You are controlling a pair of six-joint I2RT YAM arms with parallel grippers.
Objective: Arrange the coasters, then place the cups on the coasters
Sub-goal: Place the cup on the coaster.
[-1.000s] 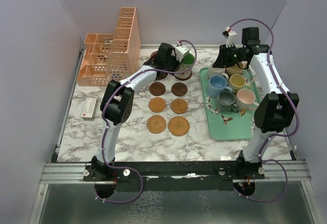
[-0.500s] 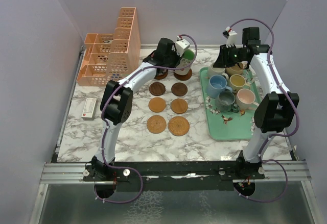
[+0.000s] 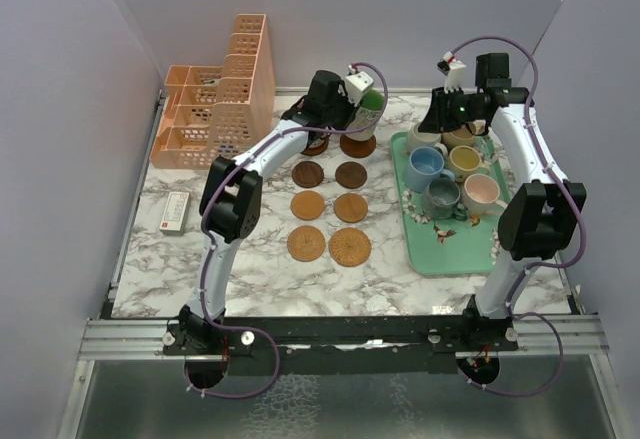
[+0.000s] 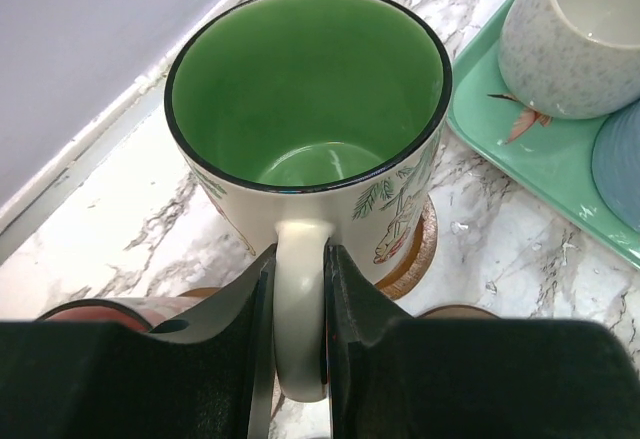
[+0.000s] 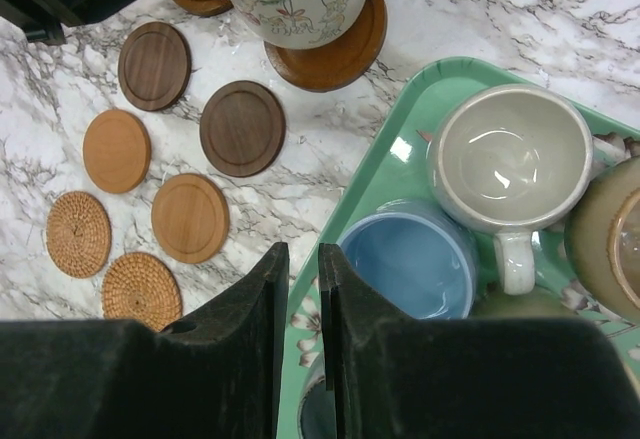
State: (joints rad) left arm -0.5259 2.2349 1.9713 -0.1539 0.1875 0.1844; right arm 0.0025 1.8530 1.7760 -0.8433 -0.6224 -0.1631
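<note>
From above: holds green mug (image 3: 370, 116) at the far right coaster (image 3: 358, 146) with left gripper (image 3: 350, 109); hovers right gripper (image 3: 441, 124) over far end of tray (image 3: 440, 254).

Through left wrist: pinches mug's handle; sits off-centre over coaster, contact unclear.

Through right wrist: nearly pressed together, gripping nothing.

Could tip off coaster's edge if released off-centre.

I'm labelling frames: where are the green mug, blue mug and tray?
green mug (image 4: 305, 89), left wrist view, inner wall
blue mug (image 5: 405, 264), right wrist view, blue inside
tray (image 3: 445, 254), top view, bare floor
</note>
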